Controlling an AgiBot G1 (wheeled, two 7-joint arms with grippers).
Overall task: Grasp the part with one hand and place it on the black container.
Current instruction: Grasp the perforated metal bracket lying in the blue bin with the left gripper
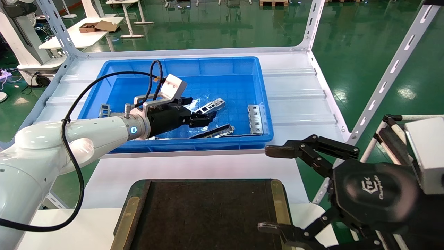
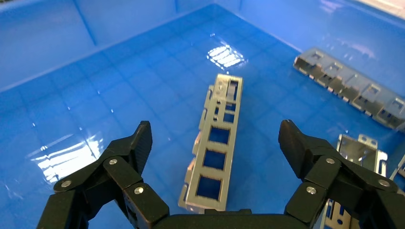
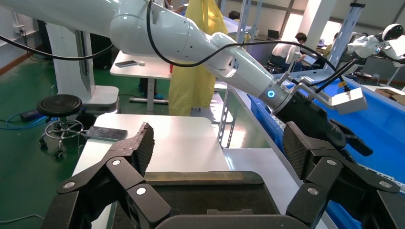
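The part [image 1: 210, 106], a small silver strip with square cutouts, lies on the floor of the blue bin [image 1: 225, 66]. My left gripper [image 1: 200, 111] is open just above it. In the left wrist view the part [image 2: 217, 143] lies lengthwise between the two spread fingers of the left gripper [image 2: 215, 131], untouched by either. The black container [image 1: 208, 215] lies at the near edge of the table with olive strips on its sides. My right gripper [image 1: 265, 189] is open and empty beside the container's right edge; in its own view it [image 3: 217, 133] looks across the container [image 3: 200, 195].
More metal pieces lie in the bin: a wider channel strip [image 1: 255, 119] [image 2: 351, 93], a dark long bar [image 1: 213, 132] and a small piece [image 1: 104, 110]. White shelf posts [image 1: 381, 86] stand on the right. The left arm [image 3: 305, 114] shows in the right wrist view.
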